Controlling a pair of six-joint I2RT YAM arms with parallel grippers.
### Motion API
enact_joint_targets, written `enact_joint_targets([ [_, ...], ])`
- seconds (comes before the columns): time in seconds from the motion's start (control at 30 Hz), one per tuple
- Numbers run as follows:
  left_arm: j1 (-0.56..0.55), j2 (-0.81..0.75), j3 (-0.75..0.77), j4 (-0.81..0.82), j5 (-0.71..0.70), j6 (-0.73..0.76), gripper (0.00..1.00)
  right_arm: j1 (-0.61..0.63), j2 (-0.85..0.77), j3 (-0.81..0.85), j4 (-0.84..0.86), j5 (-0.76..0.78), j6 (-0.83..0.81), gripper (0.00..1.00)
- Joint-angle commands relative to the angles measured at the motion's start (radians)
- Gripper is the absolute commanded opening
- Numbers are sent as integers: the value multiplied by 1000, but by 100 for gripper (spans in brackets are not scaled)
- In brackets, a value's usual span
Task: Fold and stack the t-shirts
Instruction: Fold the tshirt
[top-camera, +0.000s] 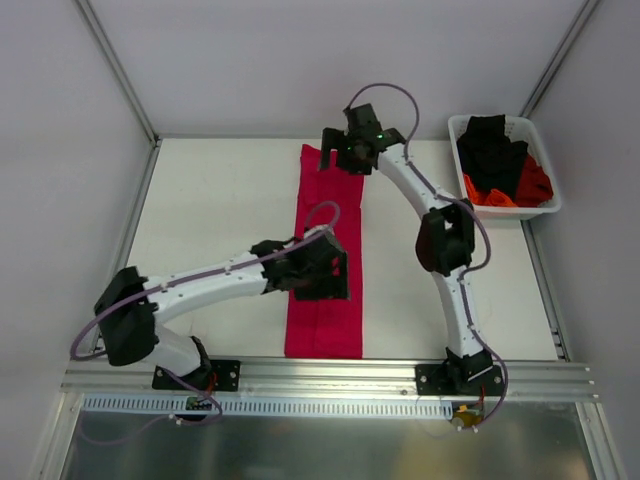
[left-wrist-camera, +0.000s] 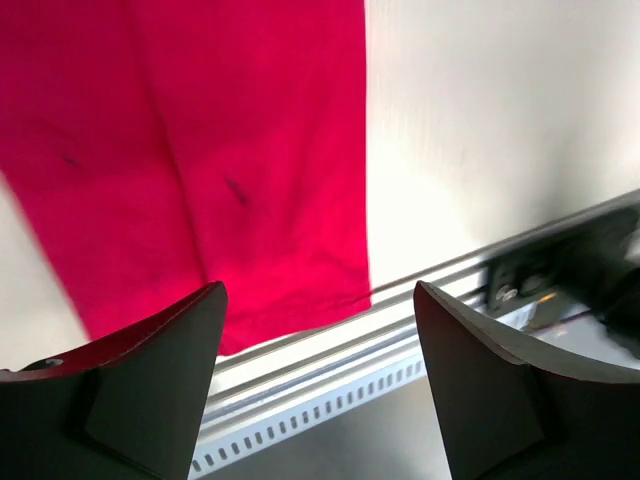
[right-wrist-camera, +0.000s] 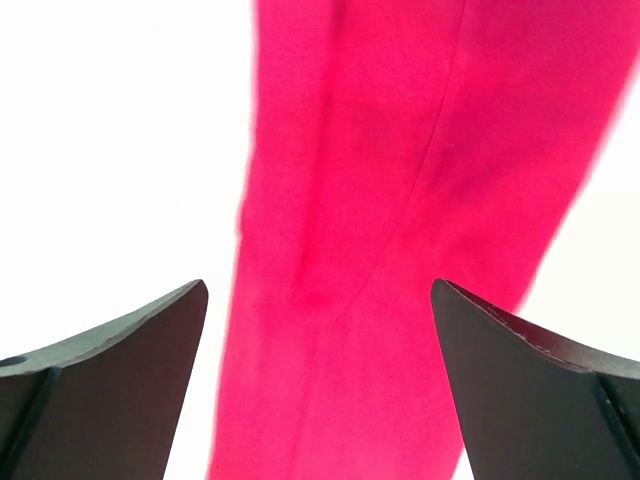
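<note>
The crimson t-shirt (top-camera: 322, 320) lies flat as a narrow strip from 12 to 6 o'clock; the left gripper (left-wrist-camera: 320, 300) hangs over its middle, jaws apart and empty; the right gripper (right-wrist-camera: 320, 290), jaws wide apart, hangs over the 12 o'clock end; a black t-shirt (top-camera: 490, 150), an orange t-shirt and a dark red t-shirt (top-camera: 535, 185) sit in the basket (top-camera: 512, 213) at 2 o'clock.

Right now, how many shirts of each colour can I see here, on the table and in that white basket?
Crimson-pink t-shirt, laid out long on the table: 1
Black t-shirt, bunched in the white basket: 1
Orange t-shirt, bunched in the basket: 1
Dark red t-shirt, bunched in the basket: 1, perhaps more hidden under the black one
Total: 4 visible
</note>
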Motion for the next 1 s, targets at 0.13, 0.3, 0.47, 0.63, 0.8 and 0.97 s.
enact_joint_targets([
  [0.13, 422, -276, -12, -35, 59, 221, 85, -147, -566, -199, 15, -112, -30, 99],
  [0.3, 716, -278, 46, -33, 312, 402, 89, -195, -823, -495, 16, -204, -32, 99],
  [0.47, 856, -262, -1, 10, 574, 413, 88, -195, -1100, -1014, 125, -273, -3, 99],
  [0.63, 856, -306, -162, 76, 640, 385, 86, -195, -1390, -1395, 237, -287, 132, 99],
  [0.8, 858, -409, -315, 125, 645, 339, 86, -186, -1497, -1645, 328, -360, 291, 99],
  [0.97, 855, -483, -484, 198, 689, 247, 82, -97, -1528, -1791, 380, -338, 370, 95],
])
